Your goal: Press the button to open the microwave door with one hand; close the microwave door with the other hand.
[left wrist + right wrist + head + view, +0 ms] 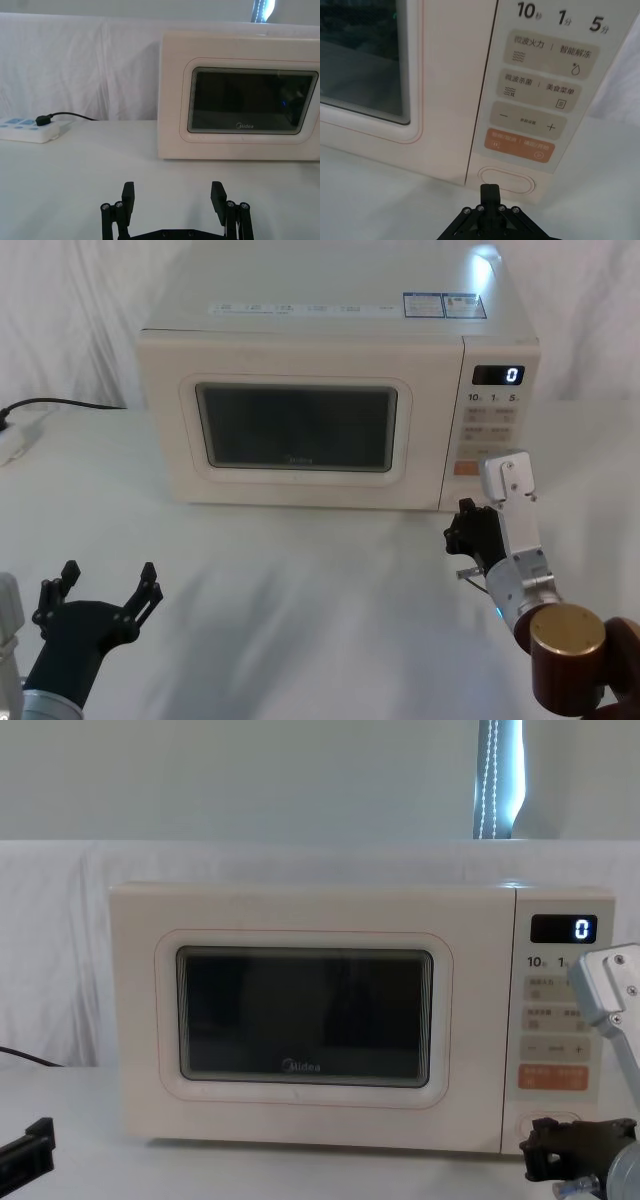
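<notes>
Right wrist view: we're seeing right gripper pinched shut, nosing just short of button, low on panel beside shut microwave door. Stiff key; we're judging firm centre push. Left gripper spread wide, idling above table.

Even, bright light washes the white tablecloth, which shows only faint soft shadows. A glare spot sits on the microwave's top at its back right corner, and a bright strip glows behind it in the chest view. The door window reflects dimly. Focus is sharp throughout.
</notes>
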Robot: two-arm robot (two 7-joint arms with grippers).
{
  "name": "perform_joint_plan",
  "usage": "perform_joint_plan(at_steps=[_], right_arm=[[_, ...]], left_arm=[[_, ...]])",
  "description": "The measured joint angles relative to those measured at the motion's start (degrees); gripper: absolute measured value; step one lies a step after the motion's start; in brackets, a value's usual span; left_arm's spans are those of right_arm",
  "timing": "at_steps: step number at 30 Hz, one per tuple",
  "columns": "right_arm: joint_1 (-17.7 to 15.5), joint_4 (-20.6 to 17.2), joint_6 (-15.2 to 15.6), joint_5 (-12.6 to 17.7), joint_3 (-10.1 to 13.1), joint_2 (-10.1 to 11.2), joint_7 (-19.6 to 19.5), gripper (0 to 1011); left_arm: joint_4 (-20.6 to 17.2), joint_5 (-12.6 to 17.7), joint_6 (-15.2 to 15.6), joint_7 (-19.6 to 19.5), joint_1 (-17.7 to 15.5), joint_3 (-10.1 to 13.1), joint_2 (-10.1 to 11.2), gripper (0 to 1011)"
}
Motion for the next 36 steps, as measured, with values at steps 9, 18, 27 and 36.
perform_joint_plan(at_steps=[9, 18, 27, 36], right_arm=[[1.9, 2.9, -0.2, 0.2, 1.2, -0.1, 0.0, 0], [2.9, 3.9, -0.3, -0.1, 1.4, -0.1, -0.5, 0], [3.5, 4.9, 0.2, -0.6, 1.8, -0.2, -1.0, 0], [4.2, 5.7, 0.3, -1.0, 1.9, -0.4, -1.1, 0]], left_arm=[[0.0, 0.0, 0.0, 0.0, 0.0, 0.0, 0.0, 1001], [0.0, 0.0, 0.0, 0.0, 0.0, 0.0, 0.0, 1001], [0.0, 0.0, 0.0, 0.0, 0.0, 0.0, 0.0, 1001], [0.0, 0.0, 0.0, 0.0, 0.0, 0.0, 0.0, 1001]])
